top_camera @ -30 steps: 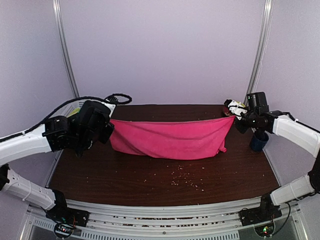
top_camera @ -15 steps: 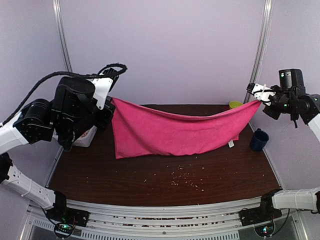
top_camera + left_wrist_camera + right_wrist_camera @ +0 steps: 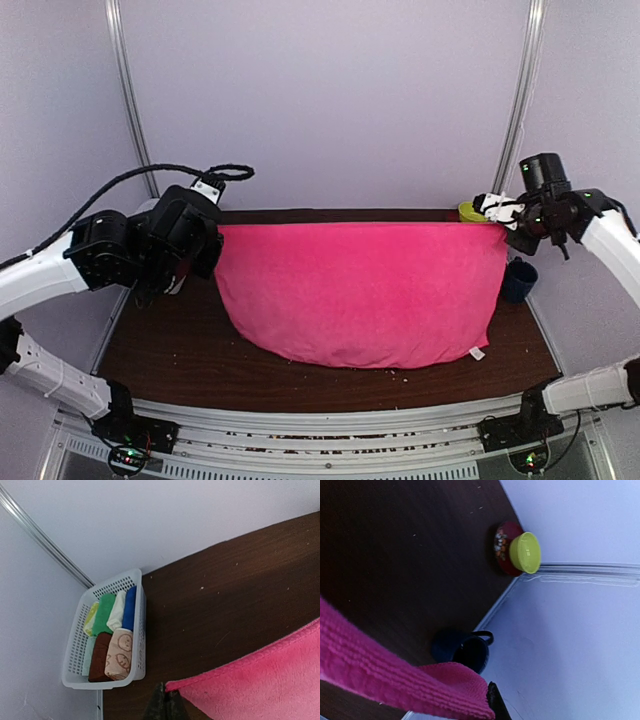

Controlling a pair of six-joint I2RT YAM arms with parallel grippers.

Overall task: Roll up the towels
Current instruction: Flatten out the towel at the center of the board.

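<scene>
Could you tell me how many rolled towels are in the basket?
7 in the basket: one row yellow, green, cream, blue; the other pale, brown, peach. Others may hide underneath.

The pink towel [image 3: 360,290] is soft, fuzzy cloth. The table [image 3: 170,350] is dark wood, smooth and dull. The basket [image 3: 75,652] is white plastic full of holes. The yellow bowl [image 3: 526,553] and blue mug [image 3: 470,652] look shiny.

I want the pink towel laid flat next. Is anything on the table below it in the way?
Only small pale crumbs on the open tabletop. The dark blue mug stands by the towel's right edge; the basket sits in the far left corner.
</scene>
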